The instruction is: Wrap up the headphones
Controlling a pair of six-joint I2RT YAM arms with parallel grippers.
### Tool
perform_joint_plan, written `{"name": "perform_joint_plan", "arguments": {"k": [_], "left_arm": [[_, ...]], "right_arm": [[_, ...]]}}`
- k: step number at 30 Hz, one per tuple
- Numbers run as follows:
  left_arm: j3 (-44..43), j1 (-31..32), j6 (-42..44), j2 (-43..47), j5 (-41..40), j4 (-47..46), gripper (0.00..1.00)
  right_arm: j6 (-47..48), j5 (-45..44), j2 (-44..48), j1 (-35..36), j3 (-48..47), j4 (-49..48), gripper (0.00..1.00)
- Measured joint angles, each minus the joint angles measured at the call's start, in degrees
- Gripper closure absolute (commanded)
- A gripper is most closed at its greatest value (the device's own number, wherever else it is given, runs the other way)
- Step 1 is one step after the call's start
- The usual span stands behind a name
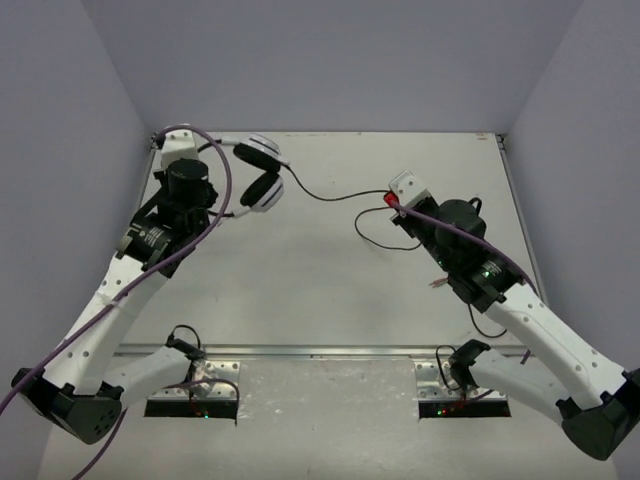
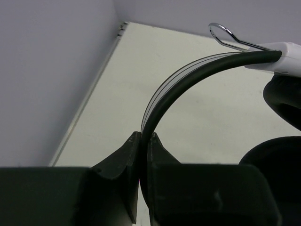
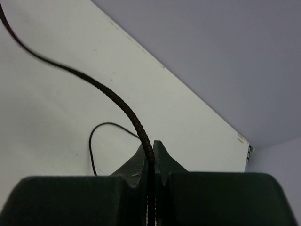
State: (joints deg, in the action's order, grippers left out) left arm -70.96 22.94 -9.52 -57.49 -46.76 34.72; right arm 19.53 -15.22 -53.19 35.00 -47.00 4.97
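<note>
The headphones (image 1: 262,172) are at the far left of the table, white earcups with a black headband. My left gripper (image 1: 212,150) is shut on the headband (image 2: 188,70), which arcs up to a white earcup arm (image 2: 288,56) in the left wrist view, where the gripper (image 2: 145,139) pinches the band between its tips. The thin black cable (image 1: 330,198) runs from the earcups right to my right gripper (image 1: 392,200). That gripper (image 3: 151,147) is shut on the braided cable (image 3: 108,94). A slack loop of cable (image 3: 94,136) lies on the table beyond it.
Grey walls close the table in on the left, far and right sides. A purple robot cable (image 1: 228,190) hangs along the left arm. A metal rail (image 1: 320,351) runs across the near edge between the arm bases.
</note>
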Motion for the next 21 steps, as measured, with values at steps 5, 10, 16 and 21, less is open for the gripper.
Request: {"name": "perform_joint_plan", "arguments": {"k": [5, 10, 16, 21], "left_arm": [[5.8, 0.4, 5.1, -6.1, 17.3, -4.9, 1.00], [5.6, 7.2, 10.9, -16.7, 28.6, -6.8, 1.00], [4.4, 16.6, 15.6, -20.3, 39.1, -8.7, 1.00], [4.4, 19.6, 18.4, -18.9, 42.6, -8.9, 0.99]], "right_arm": [[2.2, 7.9, 4.7, 0.0, -4.7, -1.9, 0.99], [5.8, 24.3, 4.2, 0.0, -12.5, 2.5, 0.99], [7.5, 33.6, -1.3, 1.2, -16.8, 6.8, 0.99], [8.3, 34.8, -5.0, 1.1, -17.3, 10.4, 0.99]]}}
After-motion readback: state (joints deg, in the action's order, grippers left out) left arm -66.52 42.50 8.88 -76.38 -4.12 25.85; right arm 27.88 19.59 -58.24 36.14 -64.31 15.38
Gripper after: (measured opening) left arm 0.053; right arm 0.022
